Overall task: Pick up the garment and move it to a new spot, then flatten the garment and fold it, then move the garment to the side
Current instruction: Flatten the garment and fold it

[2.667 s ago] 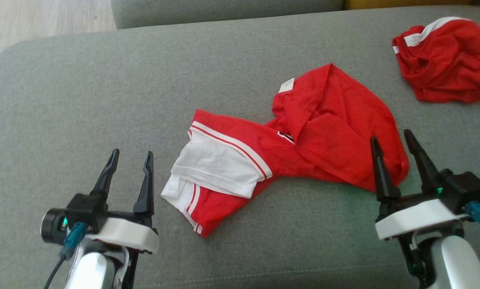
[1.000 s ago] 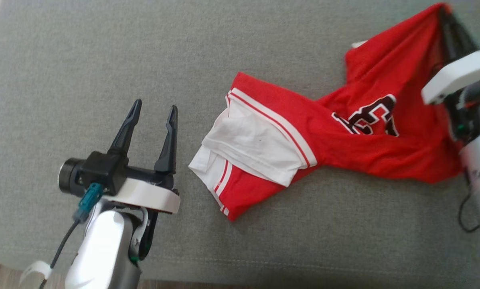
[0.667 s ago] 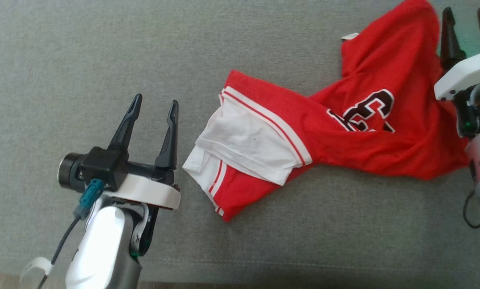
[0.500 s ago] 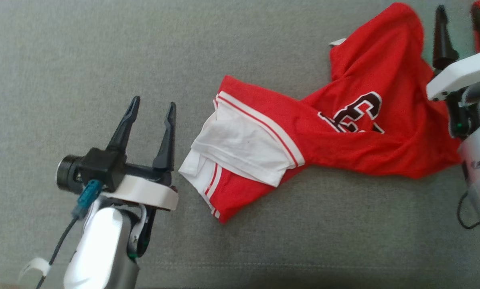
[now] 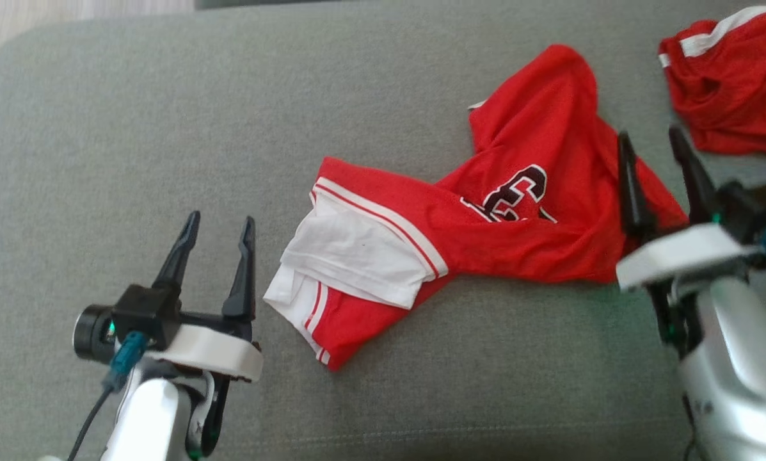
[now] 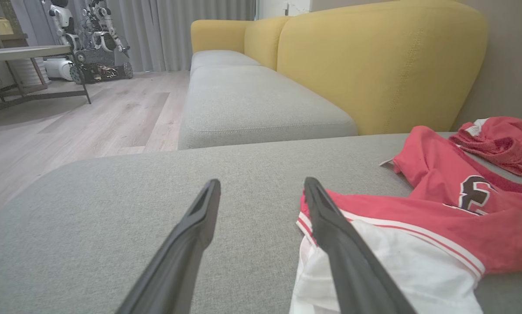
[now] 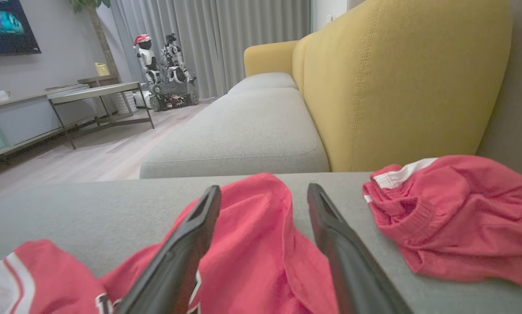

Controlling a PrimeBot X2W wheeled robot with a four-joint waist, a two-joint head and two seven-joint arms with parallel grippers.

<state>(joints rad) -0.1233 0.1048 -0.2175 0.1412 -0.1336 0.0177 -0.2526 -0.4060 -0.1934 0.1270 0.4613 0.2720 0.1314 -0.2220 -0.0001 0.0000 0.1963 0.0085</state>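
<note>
While the red jersey (image 5: 536, 246) lay crumpled across the middle of the grey sofa cushion (image 5: 133, 128), its white-trimmed end twisted toward my left, I saw both grippers empty. My left gripper (image 5: 221, 219) stood just beside that white end, its 2 fingers spread wide, gripping nothing. My right gripper (image 5: 650, 134) hovered at the jersey's right edge, fingers likewise apart and holding nothing. Another red garment (image 5: 728, 83) sat bunched further right, apart from the jersey.

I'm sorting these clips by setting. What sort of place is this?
Most likely a home living room: a grey sofa with yellow backs, a wooden floor, and a wall screen above a low cabinet.
</note>
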